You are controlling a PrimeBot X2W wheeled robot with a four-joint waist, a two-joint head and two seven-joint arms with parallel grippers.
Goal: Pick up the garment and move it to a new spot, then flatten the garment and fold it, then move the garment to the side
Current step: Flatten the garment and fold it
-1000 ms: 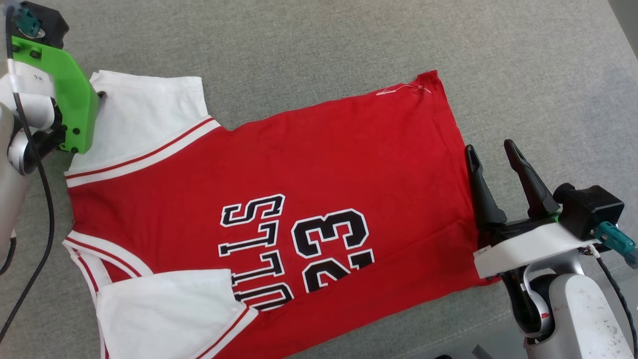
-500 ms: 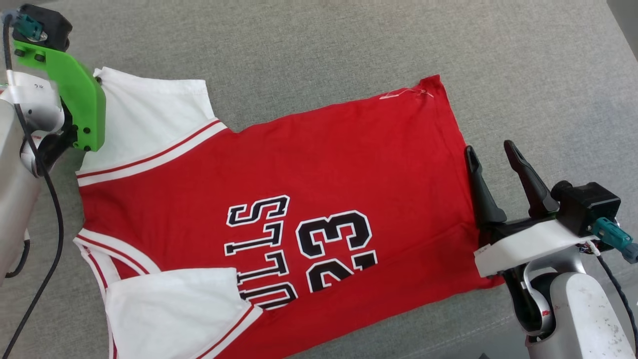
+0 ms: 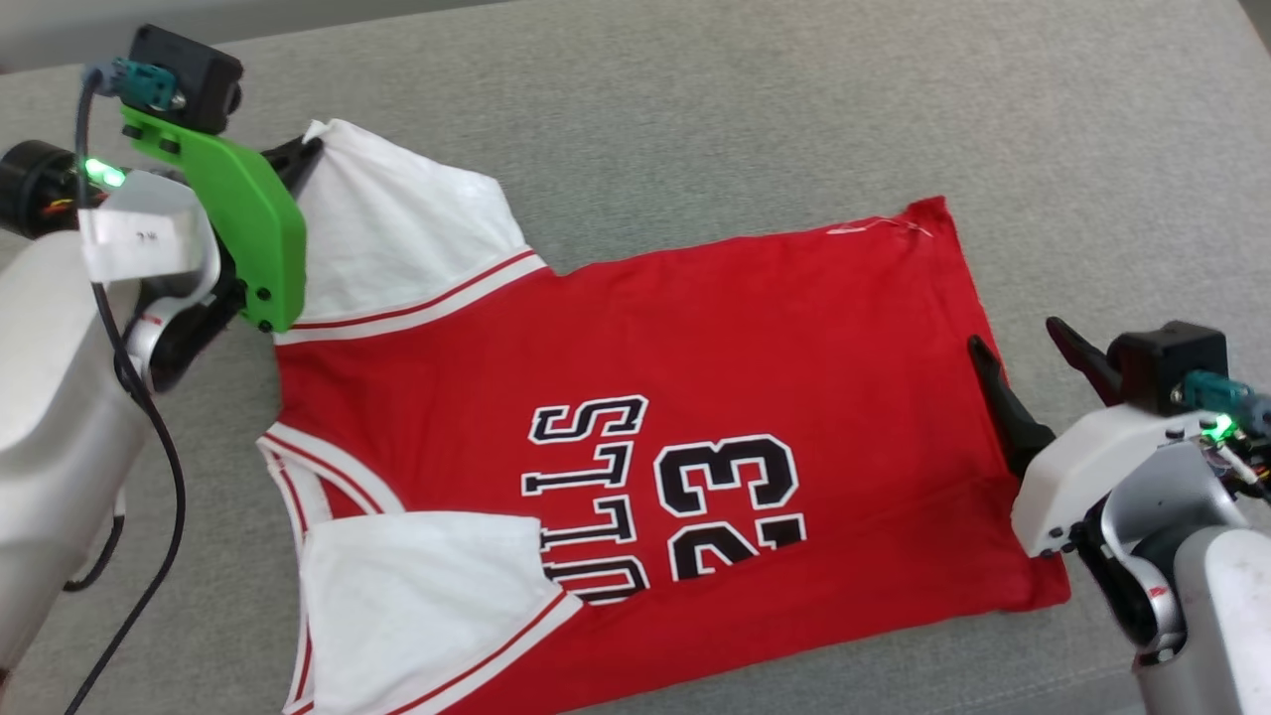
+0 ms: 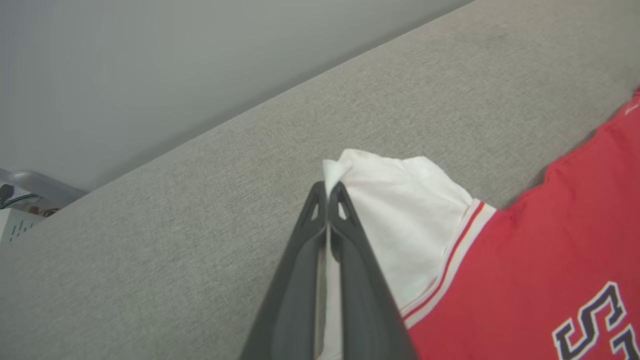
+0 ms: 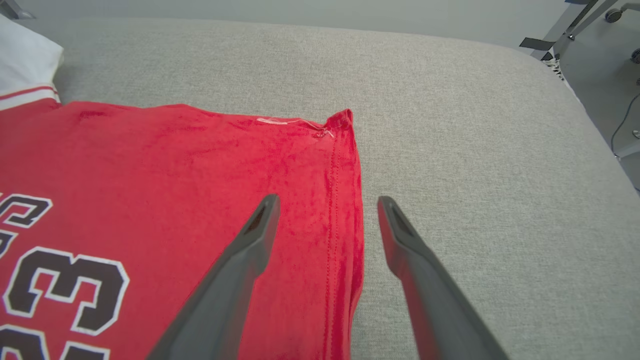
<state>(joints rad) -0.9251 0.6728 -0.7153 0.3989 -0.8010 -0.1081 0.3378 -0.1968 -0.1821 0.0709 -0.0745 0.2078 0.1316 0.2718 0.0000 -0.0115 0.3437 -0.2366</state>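
In the head view, the garment (image 3: 715,338) lay spread face up on the grey fabric surface (image 3: 755,109). Its collar was toward the robot's left and its hem (image 3: 978,298) toward the right. The near white sleeve (image 3: 417,586) was folded over the chest, partly covering the lettering. The left end effector (image 3: 304,151) sat at the corner of the far sleeve (image 3: 407,228), mostly hidden behind a green bracket (image 3: 248,228). The right end effector (image 3: 1023,343) stood at the hem with its fingers apart.

In the left wrist view, the left end effector (image 4: 327,189) was pressed together on the corner of the far sleeve (image 4: 405,220), white cloth poking out past the tips.

In the right wrist view, the right end effector (image 5: 328,200) was spread wide. One finger was over the garment (image 5: 175,165) just inside the hem (image 5: 345,200), the other over bare surface (image 5: 475,150). Whether either finger touched down could not be told.
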